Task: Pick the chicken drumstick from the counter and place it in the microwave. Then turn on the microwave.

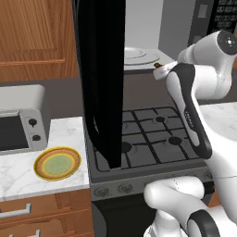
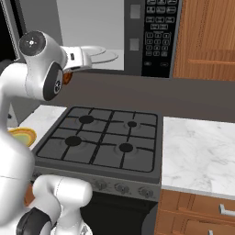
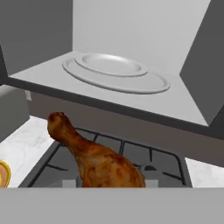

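Placement step: the tool [image 3: 111, 186] holds the chicken drumstick [image 3: 94, 159] by its thick end, thin end up, in the air above the stovetop [image 1: 152, 136] and just before the open microwave [image 3: 131, 57]. You should carry it forward over the lower sill, keep it level, and lower it onto the turntable [image 3: 116, 74] before releasing. Keep clear of the door [image 1: 102, 78]. Keypad [image 2: 158, 34] markings are too small to read.

Arm raised, elbow bent, forearm reaching forward; gripper [image 1: 159, 70] level, jaws closed on chicken drumstick [image 3: 94, 158].
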